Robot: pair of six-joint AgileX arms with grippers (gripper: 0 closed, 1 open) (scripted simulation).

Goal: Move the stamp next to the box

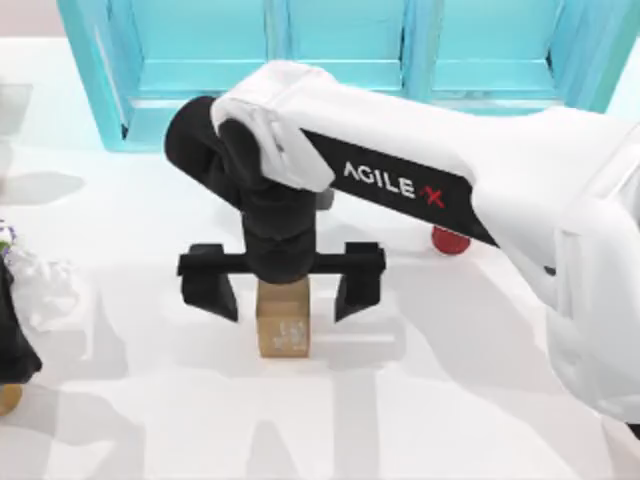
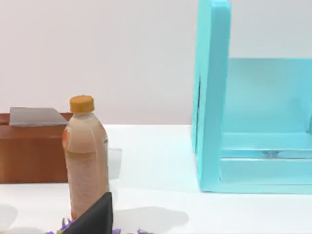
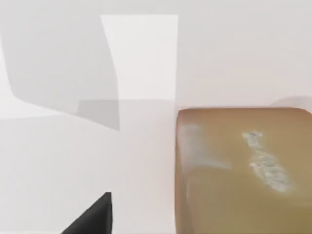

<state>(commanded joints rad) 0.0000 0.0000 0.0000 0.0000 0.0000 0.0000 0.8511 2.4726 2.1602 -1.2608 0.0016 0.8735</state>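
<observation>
The stamp (image 1: pixel 283 322) is a small tan-brown block with whitish print, lying on the white table near the middle. My right gripper (image 1: pixel 283 292) hangs straight above it, open, one black finger on each side of the block and well apart from it. In the right wrist view the stamp (image 3: pixel 243 170) is close up, with one dark fingertip (image 3: pixel 92 217) beside it. The box (image 2: pixel 29 153), a brown wooden container, is seen from the left wrist behind a bottle. My left gripper (image 1: pixel 12 340) is parked at the table's left edge.
A cyan shelf unit (image 1: pixel 340 50) spans the back of the table. A red cap (image 1: pixel 450 240) peeks out from under the right arm. A peach bottle with an orange cap (image 2: pixel 85 156) stands near the left gripper, by a white crumpled item (image 1: pixel 45 285).
</observation>
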